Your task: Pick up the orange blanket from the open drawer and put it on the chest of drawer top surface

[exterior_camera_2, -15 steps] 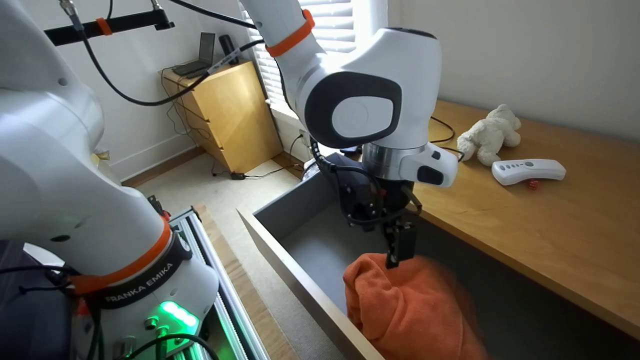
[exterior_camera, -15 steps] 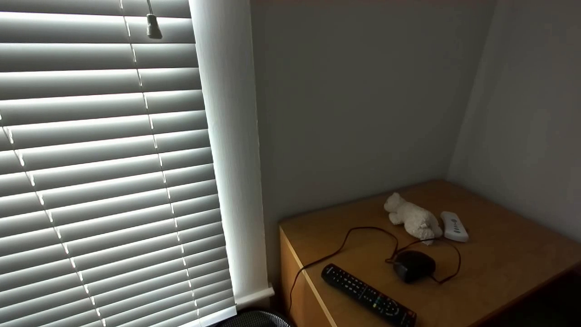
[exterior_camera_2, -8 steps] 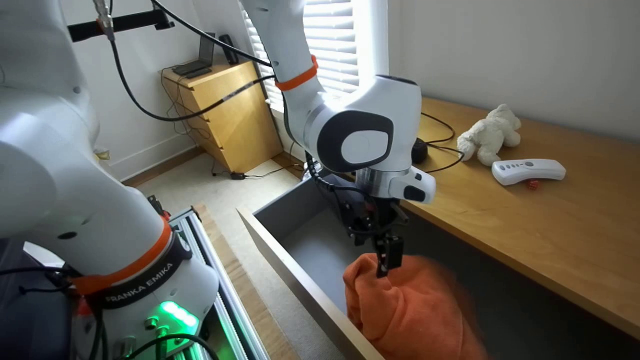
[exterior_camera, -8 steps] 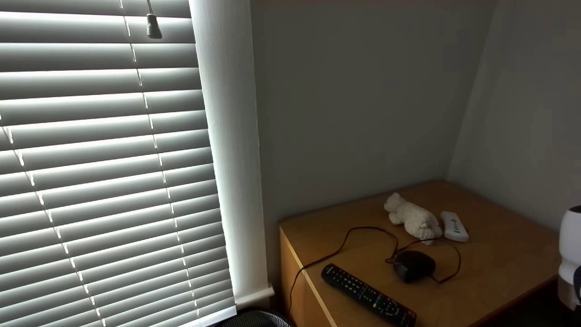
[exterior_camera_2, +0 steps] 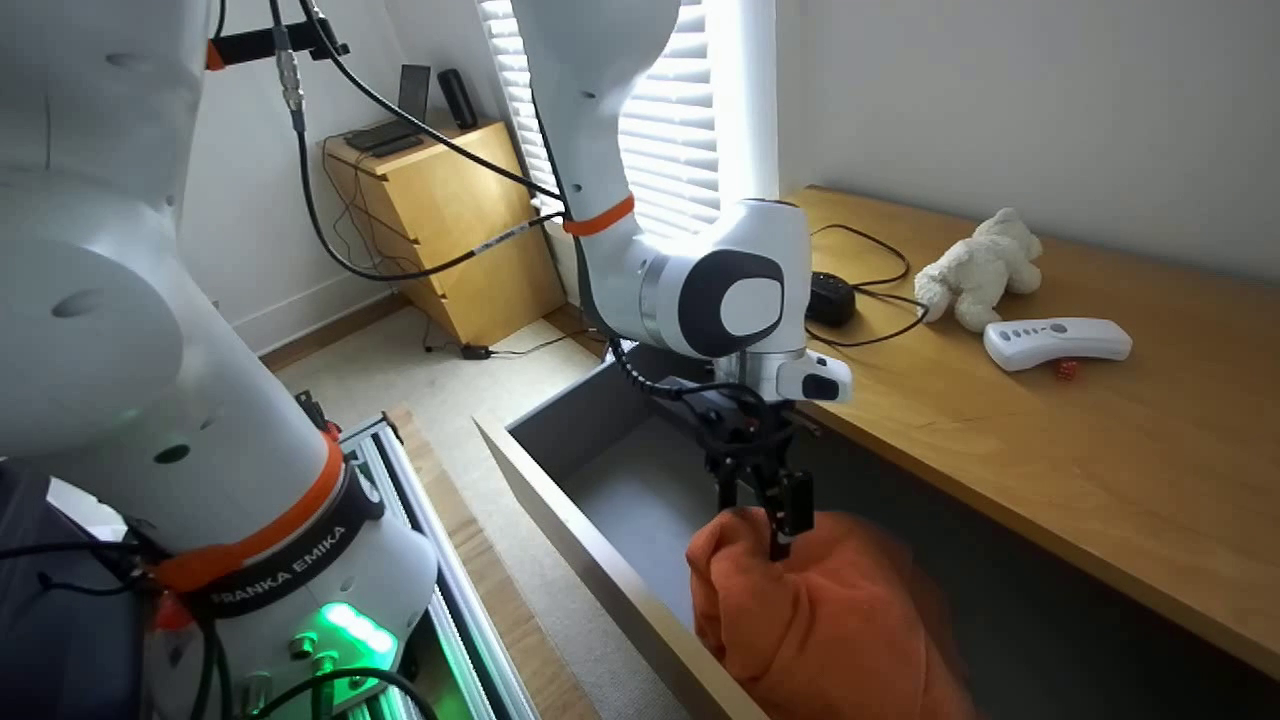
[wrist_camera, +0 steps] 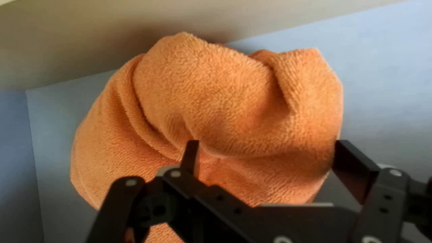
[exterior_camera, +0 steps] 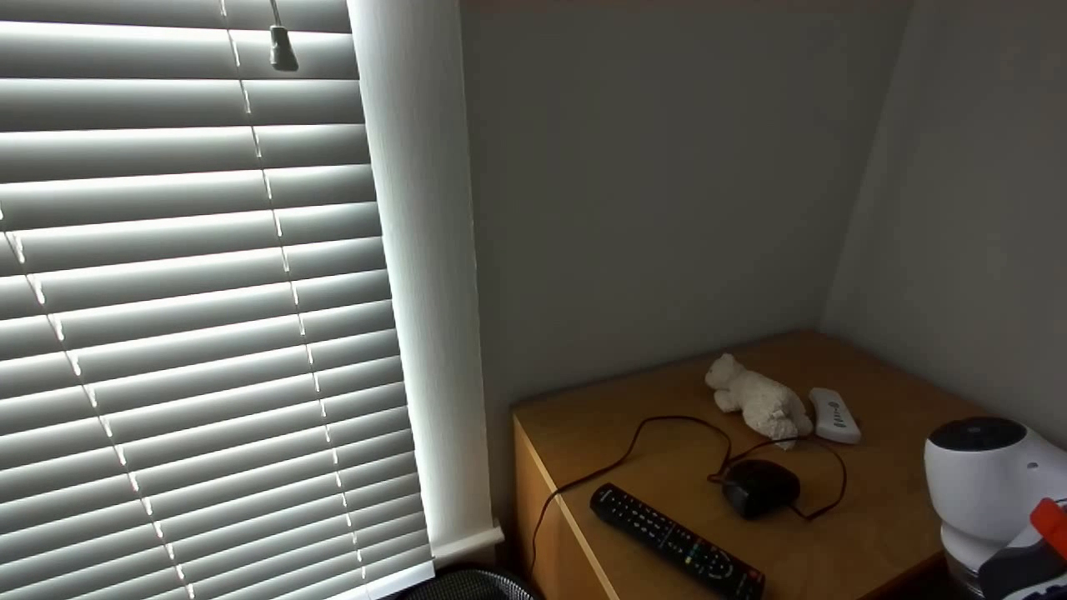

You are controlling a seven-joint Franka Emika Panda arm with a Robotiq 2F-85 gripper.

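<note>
The orange blanket (exterior_camera_2: 830, 620) lies bunched in the open drawer (exterior_camera_2: 600, 565), against its front wall. It fills the middle of the wrist view (wrist_camera: 209, 91). My gripper (exterior_camera_2: 755, 525) points down at the near-window end of the blanket, its fingers overlapping the blanket in the picture. In the wrist view the gripper (wrist_camera: 266, 145) is open wide, with a blanket fold between the fingers. Whether the fingertips touch the cloth I cannot tell. The chest's wooden top (exterior_camera_2: 1080, 430) is beside the drawer; it also shows in an exterior view (exterior_camera: 896, 483). The blanket is hidden there.
On the top are a white teddy bear (exterior_camera_2: 975, 270), a white controller (exterior_camera_2: 1058, 342), a red die (exterior_camera_2: 1067, 370), a black corded device (exterior_camera_2: 830, 300) and a black remote (exterior_camera: 675, 540). The top's edge (exterior_camera_2: 960, 485) overhangs the drawer. A window with blinds (exterior_camera: 200, 292) stands beside the chest.
The arm and gripper have moved down toward the blanket, and the hand has come into view by the chest top. Both fingers now reach down over the blanket. The blanket has not moved.
</note>
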